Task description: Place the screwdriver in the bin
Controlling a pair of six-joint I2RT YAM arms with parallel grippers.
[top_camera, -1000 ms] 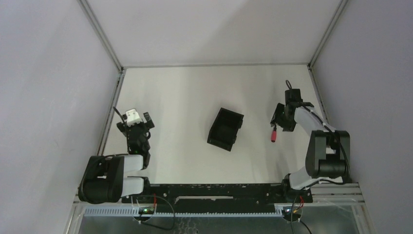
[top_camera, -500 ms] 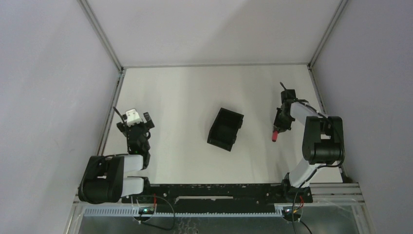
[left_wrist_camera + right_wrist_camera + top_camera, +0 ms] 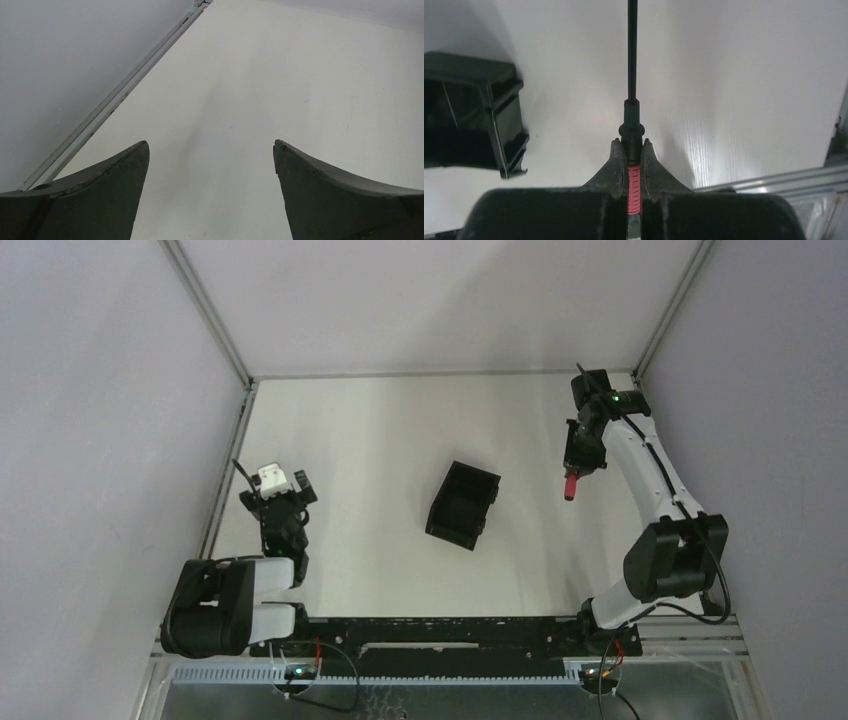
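**Screwdriver gripped, bin waiting across open tabletop**

Nearest me, the left arm sits folded by the wall. The left jaws gape wide on nothing, out of the way. Mid-tabletop lies the bin, mouth upward. Farthest, the right jaws pinch the screwdriver by its red handle, shaft pointing ahead. It looks lifted, close to the right rail, with free room leftward to the bin.

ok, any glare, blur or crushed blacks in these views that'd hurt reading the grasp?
Right wrist: screwdriver sharp between the right jaws, bright glare patch on the table beside them, bin interior nearly crushed to black. Left wrist: left jaws dark with little surface detail, table flat and featureless. Top external: even soft light, faint shadows, screwdriver tiny but its red handle readable.
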